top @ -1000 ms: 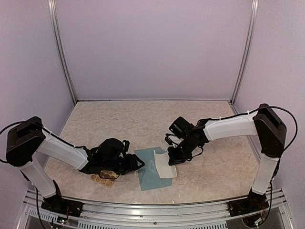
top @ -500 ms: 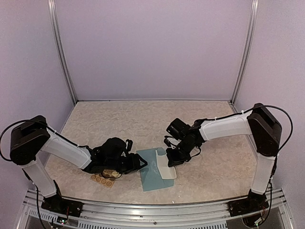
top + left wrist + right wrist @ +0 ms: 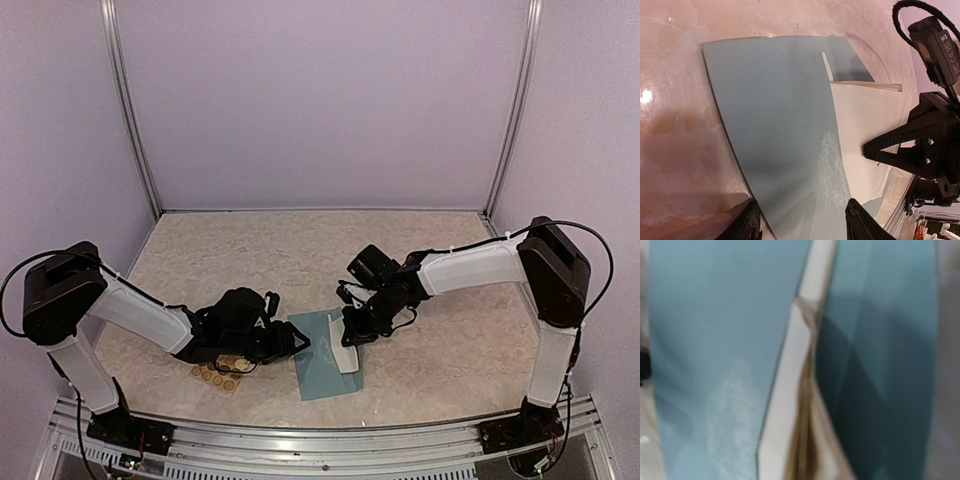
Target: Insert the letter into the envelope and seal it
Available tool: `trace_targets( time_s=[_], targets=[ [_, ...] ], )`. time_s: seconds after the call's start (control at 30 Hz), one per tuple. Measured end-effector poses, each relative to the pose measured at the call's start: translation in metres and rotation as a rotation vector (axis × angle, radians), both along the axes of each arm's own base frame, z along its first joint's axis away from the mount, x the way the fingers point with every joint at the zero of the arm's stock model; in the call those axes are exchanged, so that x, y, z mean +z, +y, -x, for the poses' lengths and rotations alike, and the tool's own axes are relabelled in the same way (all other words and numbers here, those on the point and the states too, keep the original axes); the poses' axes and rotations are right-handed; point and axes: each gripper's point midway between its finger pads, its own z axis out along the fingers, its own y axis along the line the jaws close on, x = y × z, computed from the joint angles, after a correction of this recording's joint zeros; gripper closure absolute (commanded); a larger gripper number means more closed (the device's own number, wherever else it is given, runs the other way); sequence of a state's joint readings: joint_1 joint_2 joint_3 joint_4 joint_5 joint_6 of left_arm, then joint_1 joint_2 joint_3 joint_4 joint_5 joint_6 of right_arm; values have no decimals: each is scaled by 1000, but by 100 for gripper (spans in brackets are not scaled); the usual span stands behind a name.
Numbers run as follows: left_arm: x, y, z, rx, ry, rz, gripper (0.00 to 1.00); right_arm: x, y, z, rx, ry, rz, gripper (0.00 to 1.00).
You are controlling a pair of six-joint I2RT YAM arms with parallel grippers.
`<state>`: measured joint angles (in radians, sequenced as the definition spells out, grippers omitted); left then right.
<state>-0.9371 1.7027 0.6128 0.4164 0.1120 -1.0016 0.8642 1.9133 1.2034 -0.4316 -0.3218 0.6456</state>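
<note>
Envelope [image 3: 318, 368] flat on the surface [image 3: 250, 255], front centre. Cream letter [image 3: 347, 357] partly tucked in on the side toward the right arm [image 3: 470, 268], the rest sticking out. Right fingers [image 3: 890, 147] closed, pressing on the letter's upper face. Left fingers [image 3: 751, 225] apart, gripping nothing, low over the envelope's opposite edge. Sticker sheet [image 3: 215, 378] beside it, partly under the left arm [image 3: 140, 315].

High rear camera; both wrist cameras near envelope [image 3: 775, 125].
</note>
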Motion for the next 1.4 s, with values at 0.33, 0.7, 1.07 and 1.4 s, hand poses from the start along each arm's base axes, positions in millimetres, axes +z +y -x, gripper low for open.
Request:
trace_targets(
  time_s=[0.33,0.7,1.07,1.4],
  targets=[
    [0,-3,-2,-7,-3,0,47,3,12,8,36,-8,-28,81],
    [0,2,-2,5,-3,-20,47,15,-5,1,13,-80,57,45],
    [-1,8,-4,15,-7,-41,49,20,-16,-7,-23,-134,110,52],
    [-2,6,-12,18,-22,-37,52,2,-18,-7,-23,-122,154,56]
  ],
)
